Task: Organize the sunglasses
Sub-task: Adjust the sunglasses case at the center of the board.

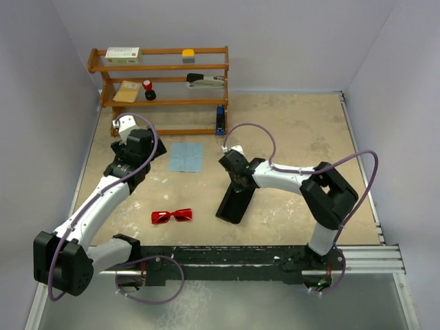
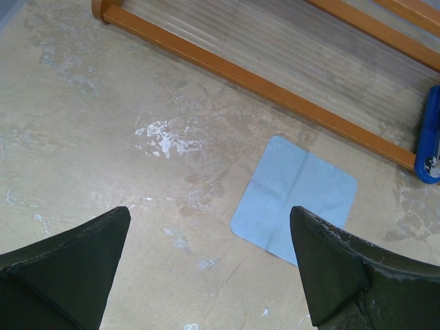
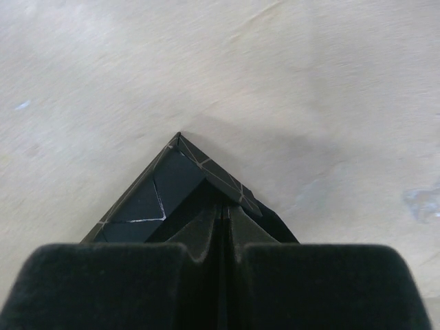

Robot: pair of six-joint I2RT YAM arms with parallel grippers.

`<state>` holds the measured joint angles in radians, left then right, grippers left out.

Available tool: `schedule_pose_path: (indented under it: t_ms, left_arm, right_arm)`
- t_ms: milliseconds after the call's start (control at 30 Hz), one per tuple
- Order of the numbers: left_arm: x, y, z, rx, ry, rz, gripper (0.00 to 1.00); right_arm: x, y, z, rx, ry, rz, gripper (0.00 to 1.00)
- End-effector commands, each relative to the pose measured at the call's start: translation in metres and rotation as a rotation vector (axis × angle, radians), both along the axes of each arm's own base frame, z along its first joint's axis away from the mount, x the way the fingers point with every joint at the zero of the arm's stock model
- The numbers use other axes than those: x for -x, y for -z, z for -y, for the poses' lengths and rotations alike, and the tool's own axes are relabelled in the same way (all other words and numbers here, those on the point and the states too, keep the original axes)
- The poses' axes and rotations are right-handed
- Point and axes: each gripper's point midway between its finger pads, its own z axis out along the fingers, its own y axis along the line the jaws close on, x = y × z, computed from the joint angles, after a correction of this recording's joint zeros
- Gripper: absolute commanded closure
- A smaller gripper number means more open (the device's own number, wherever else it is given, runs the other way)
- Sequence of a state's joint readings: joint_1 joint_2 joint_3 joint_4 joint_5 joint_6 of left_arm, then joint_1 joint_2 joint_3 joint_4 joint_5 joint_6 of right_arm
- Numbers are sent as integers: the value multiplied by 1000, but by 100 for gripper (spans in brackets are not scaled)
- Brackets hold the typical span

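Your right gripper [image 3: 223,210] has its fingers pressed together, right on the far end of the black case [image 3: 158,199]. The case's pointed corner sticks out just past the tips. You can't tell from the wrist view whether a thin flap is caught between them or whether they only rest on it.

Your left gripper [image 2: 210,213] is spread wide with nothing between the fingers. The light blue cloth [image 2: 295,206] lies ahead of them, nearer the right finger, and the wooden shelf [image 2: 240,72] stands beyond it.

The red sunglasses [image 1: 172,216] lie flat on the table [image 1: 295,130], well apart from both sets of fingers. They sit behind the left fingers toward the arm bases and off to the left of the right fingers, in neither wrist view.

Risks:
- If the right fingers hold only a thin edge, any lift or pull probably lets the case slip out, or swings its near end toward the glasses.
- If they only press on it, you shove the case instead of opening it.
- The left fingers point at the cloth, so closing there would grab the wrong thing.
- The glasses' arms look thin. Coming down off-centre could flip them or scrape the lenses on the rough tabletop.
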<state>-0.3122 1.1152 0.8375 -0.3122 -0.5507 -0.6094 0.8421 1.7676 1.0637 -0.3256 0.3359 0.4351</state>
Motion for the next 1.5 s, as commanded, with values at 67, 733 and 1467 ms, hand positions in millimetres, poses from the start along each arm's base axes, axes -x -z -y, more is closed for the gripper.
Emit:
schedule_pose_path:
  t_ms: [67, 733, 1467]
  left_arm:
    - [-8, -17, -1, 15, -4, 50, 3]
    - [-1, -18, -4, 10, -8, 47, 3]
    - [1, -19, 0, 41, -2, 57, 3]
  right_arm:
    - [-33, -4, 43, 54, 143, 51, 100]
    - [-107, -1, 130, 18, 456, 27, 100]
    - [-46, -44, 45, -36, 205, 77, 100]
